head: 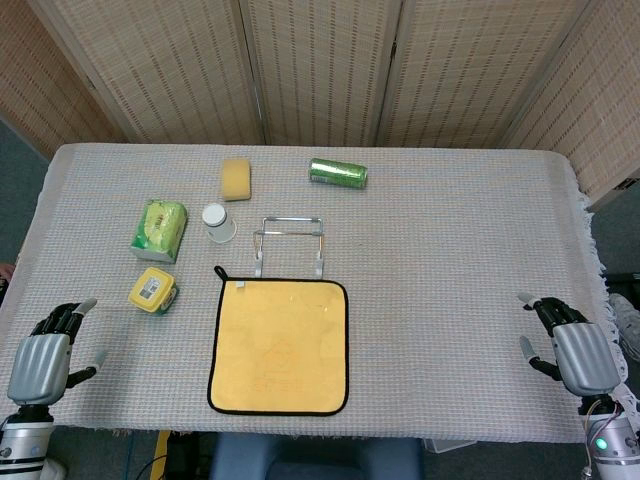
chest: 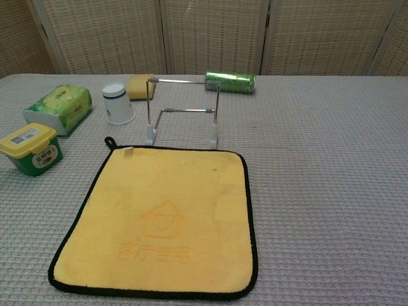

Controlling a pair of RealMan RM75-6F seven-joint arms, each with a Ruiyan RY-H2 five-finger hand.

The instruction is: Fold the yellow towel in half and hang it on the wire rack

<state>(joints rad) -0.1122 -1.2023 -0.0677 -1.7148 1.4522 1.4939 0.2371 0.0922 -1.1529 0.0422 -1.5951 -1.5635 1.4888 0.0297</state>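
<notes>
Start state, nothing folded yet. The yellow towel (head: 279, 346) lies flat and fully spread on the table (head: 450, 260), black-trimmed, its hanging loop at the far left corner. Just beyond its far edge, almost touching, stands the wire rack (head: 289, 243), upright, its top bar running left to right, parallel to that edge. The left robot hand (head: 45, 352) hovers over the near left corner of the table, empty, fingers loosely extended and apart. The right robot hand (head: 572, 348) hovers over the near right corner, likewise empty with fingers apart. Neither shows in the chest view. Key relation: the towel lies inward of both, to the right of the left robot hand and to the left of the right one, at about the same depth as each. It is close to square, so no real long axis; judged by the rack bar, a fold carrying the near edge to the far edge would suit. The left robot hand looks clearly nearer to the towel's edge; the right is well apart from it. Beyond the left robot hand, near the towel's left side: a yellow-lidded tub (head: 153, 291), a tissue pack (head: 160, 229), a white cup (head: 218, 222). Further back, a sponge (head: 236, 178) and a green can (head: 338, 173). Risk, as I judge it: the tub could catch a low sweep from the left.
</notes>
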